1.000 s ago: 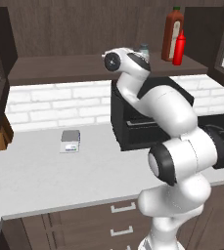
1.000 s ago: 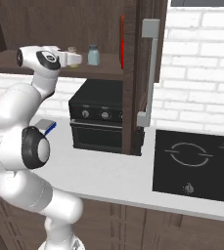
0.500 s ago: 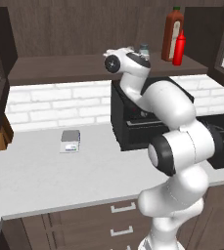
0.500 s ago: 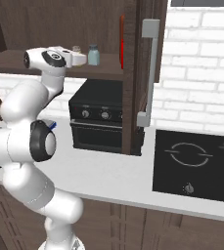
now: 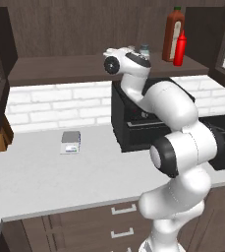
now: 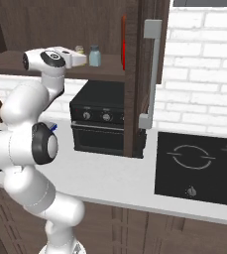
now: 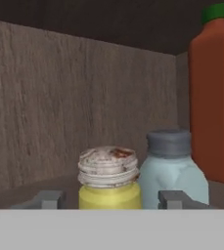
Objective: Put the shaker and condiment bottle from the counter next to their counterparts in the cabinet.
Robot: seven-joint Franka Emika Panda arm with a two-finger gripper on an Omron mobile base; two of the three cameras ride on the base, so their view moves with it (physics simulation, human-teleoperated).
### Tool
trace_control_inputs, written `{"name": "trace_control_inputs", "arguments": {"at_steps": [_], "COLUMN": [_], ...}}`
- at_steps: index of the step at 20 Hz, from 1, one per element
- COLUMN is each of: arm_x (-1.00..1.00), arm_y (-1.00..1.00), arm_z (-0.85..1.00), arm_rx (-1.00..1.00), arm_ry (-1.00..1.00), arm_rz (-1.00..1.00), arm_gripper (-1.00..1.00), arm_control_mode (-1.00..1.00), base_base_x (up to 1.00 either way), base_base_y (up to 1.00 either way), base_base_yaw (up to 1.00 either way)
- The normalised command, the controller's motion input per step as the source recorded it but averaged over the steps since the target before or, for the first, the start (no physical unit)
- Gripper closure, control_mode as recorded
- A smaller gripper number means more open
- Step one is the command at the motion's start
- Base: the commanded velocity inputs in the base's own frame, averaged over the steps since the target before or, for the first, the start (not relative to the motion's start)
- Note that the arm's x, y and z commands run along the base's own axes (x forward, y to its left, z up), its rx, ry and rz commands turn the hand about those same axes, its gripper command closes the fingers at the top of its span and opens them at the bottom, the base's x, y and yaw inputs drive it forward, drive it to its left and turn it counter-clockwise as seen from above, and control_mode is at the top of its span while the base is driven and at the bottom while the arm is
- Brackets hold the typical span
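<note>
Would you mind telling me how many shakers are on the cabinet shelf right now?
2. The yellow shaker sits between the tool's fingertips, and the pale blue shaker stands right beside it, next to the tall sauce bottle.

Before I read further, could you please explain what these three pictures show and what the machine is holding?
The machine is a white robot arm in a simulated kitchen. Two pictures come from cameras behind it, left and right; the third looks along its hand.

Its end effector reaches onto the cabinet shelf, and the yellow shaker sits between its fingertips; whether they grip it, I cannot tell.

Beside it stands a pale blue shaker, then a tall red-brown sauce bottle and a small red condiment bottle. On the counter lies a small grey box.
</note>
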Motion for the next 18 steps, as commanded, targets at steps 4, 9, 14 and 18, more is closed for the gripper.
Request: {"name": "trace_control_inputs", "arguments": {"at_steps": [4,9,14,18], "arm_x": [-0.40,-0.57,-0.66,-0.62], "arm_y": [0.21,0.20,0.13,0.22], "arm_z": [0.05,0.03,0.08,0.12], "arm_rx": [0.00,0.00,0.01,0.08], "arm_ry": [-0.13,-0.10,-0.04,0.00], "arm_rz": [0.00,0.01,0.00,0.02], "arm_gripper": [-1.00,-1.00,-1.00,-1.00], "arm_control_mode": [-1.00,-1.00,-1.00,-1.00], "base_base_x": [0.00,0.00,0.00,0.00], "base_base_y": [0.00,0.00,0.00,0.00], "base_base_yaw": [0.00,0.00,0.00,0.00]}}
